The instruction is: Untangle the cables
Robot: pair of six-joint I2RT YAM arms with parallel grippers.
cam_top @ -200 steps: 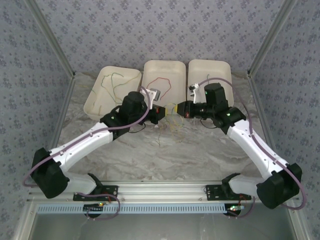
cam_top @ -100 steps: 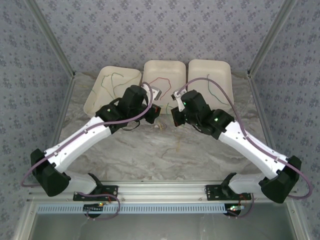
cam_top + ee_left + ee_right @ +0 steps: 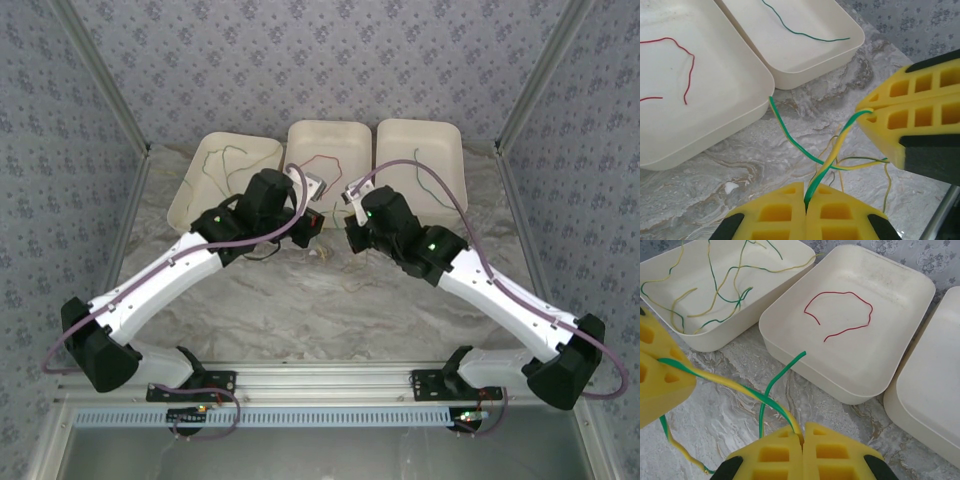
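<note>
Red wire (image 3: 871,314) and green wire (image 3: 805,34) lie sorted in white trays (image 3: 900,285), while our left gripper (image 3: 805,200) and right gripper (image 3: 802,437) both pinch the green-and-yellow tangle (image 3: 832,157) that we judge unfinished.

Presenting as a robotics laboratory test cell rather than a home or shop. Being enclosed by aluminium frame posts (image 3: 105,80) and blue-patterned backdrop panels (image 3: 320,60) around a marble-patterned tabletop (image 3: 300,300). Carrying a left robot arm (image 3: 170,275) and a right robot arm (image 3: 500,293), both mounting on an aluminium rail (image 3: 330,380) at the near edge. Running a slotted wiring duct (image 3: 300,416) along the front. Lining up three plain white trays (image 3: 327,124) at the rear.
</note>
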